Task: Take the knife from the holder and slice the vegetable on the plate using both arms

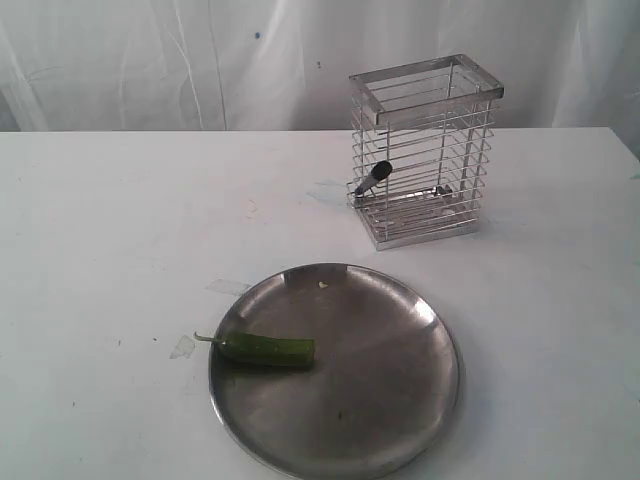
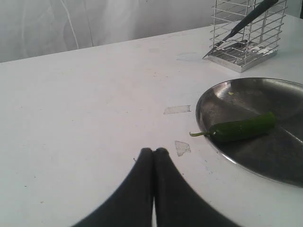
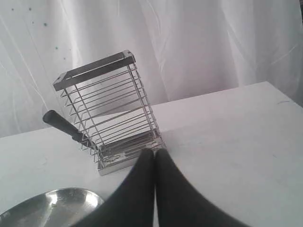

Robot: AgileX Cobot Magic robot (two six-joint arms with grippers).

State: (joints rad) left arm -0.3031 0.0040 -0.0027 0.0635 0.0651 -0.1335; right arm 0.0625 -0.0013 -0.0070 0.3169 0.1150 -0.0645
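Both my left jaws and my right jaws are pressed shut on nothing. The left pair hangs over the bare table [image 1: 100,250] just off the plate [image 1: 385,385], on the side where the stem points. The right pair sits on the plate's other side, aimed past it. On the plate, close to the rim nearest my left jaws, lies the vegetable [image 1: 265,348], with its thin stem reaching out over the edge and its blunt cut end turned toward the plate's middle. I judge it light, smooth and round, likely to roll or skid on the slick steel, so I would pin it near the stem end and leave the rest free for the blade. Beyond the plate and well apart from it stands the holder [image 1: 430,85], upright. The knife [image 1: 375,178] leans slantwise in it, its black handle poking out through the wires on the side. The knife looks stiff, slim and light. The rounded handle is the place to grip, squarely, since it may slip. The cage looks light too, and it may tip or drag if the blade snags.
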